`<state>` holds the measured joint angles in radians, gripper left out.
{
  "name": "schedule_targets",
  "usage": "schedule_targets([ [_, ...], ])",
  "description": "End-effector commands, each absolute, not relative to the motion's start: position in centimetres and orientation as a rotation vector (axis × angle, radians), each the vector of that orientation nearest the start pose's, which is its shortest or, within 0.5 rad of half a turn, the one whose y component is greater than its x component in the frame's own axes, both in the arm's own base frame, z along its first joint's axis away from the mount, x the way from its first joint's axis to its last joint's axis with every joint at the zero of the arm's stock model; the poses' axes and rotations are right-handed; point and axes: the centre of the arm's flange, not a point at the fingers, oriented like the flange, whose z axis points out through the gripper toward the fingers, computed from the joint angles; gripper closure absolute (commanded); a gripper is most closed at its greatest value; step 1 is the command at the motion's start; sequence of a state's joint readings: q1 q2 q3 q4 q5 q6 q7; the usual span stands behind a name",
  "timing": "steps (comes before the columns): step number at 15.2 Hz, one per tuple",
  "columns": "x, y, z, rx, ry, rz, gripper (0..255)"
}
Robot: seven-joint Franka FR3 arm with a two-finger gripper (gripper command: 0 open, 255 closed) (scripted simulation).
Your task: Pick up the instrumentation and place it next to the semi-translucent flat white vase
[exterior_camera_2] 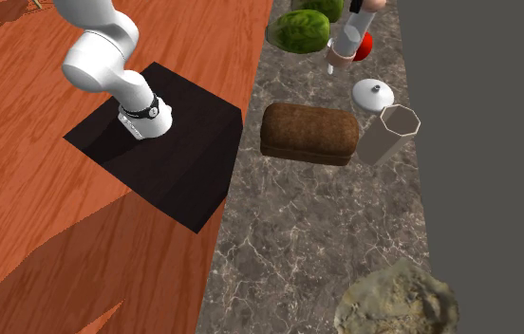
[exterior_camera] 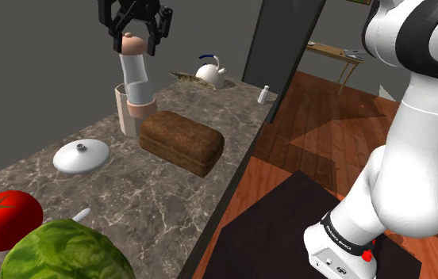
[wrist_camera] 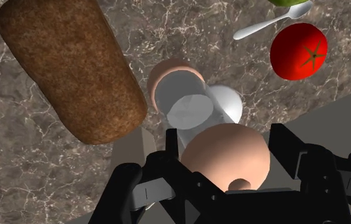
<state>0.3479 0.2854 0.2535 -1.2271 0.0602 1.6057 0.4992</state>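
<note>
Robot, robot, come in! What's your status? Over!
Gripper shut on instrument. Instrument hanging clear of the counter, roughly upright. Bread loaf and white lid sit close to the vase.

Brown loaf (exterior_camera_2: 309, 133) beside 1 pale vase (exterior_camera_2: 388, 135), clear instrument (exterior_camera_2: 346, 40) near white lid (exterior_camera_2: 372, 95), perhaps raised off counter (exterior_camera_2: 289, 228)

On the table (exterior_camera: 162, 198), the loaf (exterior_camera: 181, 141) is set just beside the vase (exterior_camera: 123, 111), to its right in the shoulder view. The lid (exterior_camera: 81, 155) is laid nearer, left of the loaf. The tomato (exterior_camera: 3, 218) and lettuce (exterior_camera: 63, 252) are placed nearest. The instrument (exterior_camera: 136, 79) is held above the table by the pincer (exterior_camera: 136, 43).
</note>
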Motion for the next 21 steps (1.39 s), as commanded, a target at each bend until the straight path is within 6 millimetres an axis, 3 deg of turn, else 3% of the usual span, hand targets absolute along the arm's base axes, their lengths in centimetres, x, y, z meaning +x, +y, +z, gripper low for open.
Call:
schedule_targets([
  [1,54.0,34.6,61.5,-2.973,-0.133,-0.030,255],
  [21,54.0,34.6,51.0,-2.973,-0.133,-0.030,255],
])
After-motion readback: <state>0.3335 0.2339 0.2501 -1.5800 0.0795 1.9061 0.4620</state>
